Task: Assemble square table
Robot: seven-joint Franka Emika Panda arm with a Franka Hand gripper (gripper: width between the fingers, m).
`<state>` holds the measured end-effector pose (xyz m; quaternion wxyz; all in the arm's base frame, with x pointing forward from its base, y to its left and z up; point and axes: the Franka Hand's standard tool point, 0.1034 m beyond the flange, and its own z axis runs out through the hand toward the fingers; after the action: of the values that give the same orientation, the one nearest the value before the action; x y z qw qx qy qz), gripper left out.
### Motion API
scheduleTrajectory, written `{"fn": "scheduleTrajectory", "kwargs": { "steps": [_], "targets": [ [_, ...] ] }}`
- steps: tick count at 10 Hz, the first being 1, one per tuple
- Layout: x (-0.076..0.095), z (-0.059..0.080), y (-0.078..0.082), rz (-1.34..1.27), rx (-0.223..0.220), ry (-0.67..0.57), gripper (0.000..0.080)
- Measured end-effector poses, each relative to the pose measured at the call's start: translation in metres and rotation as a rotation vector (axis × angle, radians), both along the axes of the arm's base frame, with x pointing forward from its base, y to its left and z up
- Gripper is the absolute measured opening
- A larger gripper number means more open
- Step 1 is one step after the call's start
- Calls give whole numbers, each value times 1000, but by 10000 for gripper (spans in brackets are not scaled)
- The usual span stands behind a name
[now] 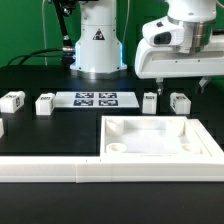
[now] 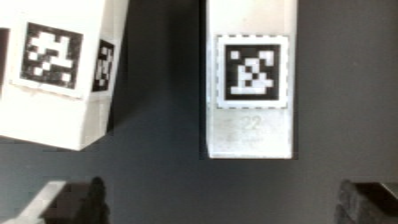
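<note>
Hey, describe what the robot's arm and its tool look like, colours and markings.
The arm is glossy white with rounded shells. Its base carries a black triangular sticker and glows bluish at the foot, with dark cables beside it. The tool has a boxy white body and two dark fingers.

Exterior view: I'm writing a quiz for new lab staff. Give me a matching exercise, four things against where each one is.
Things:
1 square table
2 marker board
3 border rail
4 robot base

Places:
A at the back, centre
B along the front edge
C front, toward the exterior view's right, just behind the rail
D middle, in front of the base

Pairs: 1-C; 2-D; 3-B; 4-A
</note>
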<state>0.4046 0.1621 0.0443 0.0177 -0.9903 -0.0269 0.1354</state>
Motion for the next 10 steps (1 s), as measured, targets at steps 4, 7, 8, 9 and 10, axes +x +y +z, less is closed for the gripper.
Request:
{"fn": "scheduleTrajectory", "kwargs": {
  "steps": [4, 7, 8, 9, 10],
  "targets": [
    [-8, 5, 7, -5, -26, 263, 649],
    [-9, 4, 3, -3, -47, 434, 649],
    [-7, 2, 3, -3, -49, 469, 649],
    [-12, 1, 2, 6, -55, 539, 649],
    [-13, -4, 5, 18, -52, 582, 649]
  ]
}}
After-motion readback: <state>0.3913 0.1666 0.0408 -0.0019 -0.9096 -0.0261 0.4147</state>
